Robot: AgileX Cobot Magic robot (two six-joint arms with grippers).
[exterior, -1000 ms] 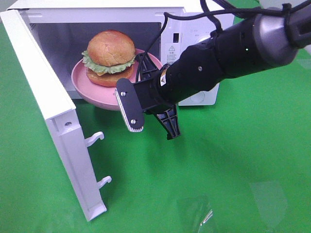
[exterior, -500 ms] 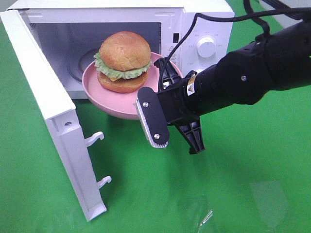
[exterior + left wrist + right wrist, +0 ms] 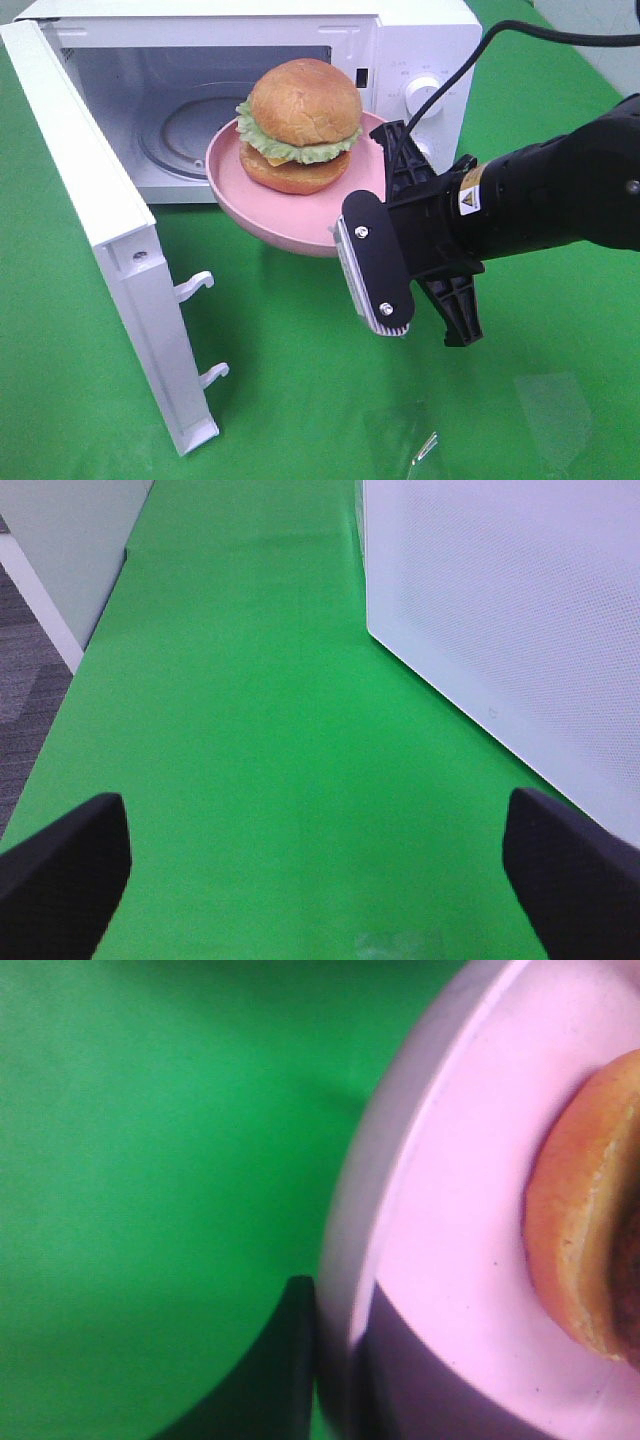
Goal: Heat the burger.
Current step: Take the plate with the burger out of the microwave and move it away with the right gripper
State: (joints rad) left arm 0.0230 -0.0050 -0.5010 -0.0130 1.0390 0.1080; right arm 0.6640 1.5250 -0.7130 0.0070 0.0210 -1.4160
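Pink plate (image 3: 290, 215) rim pinched in right jaws carries the burger (image 3: 300, 125).

The burger (image 3: 303, 125) has glossy, faintly dimpled golden-brown buns and frilly matt lettuce; the pink plate (image 3: 290, 215) beneath it looks smooth with a soft satin sheen; the microwave (image 3: 400, 40) is smooth white plastic, its door panel finely perforated; the table (image 3: 330, 400) wears matt green cloth; the right claw (image 3: 400, 215) is matt black plastic.
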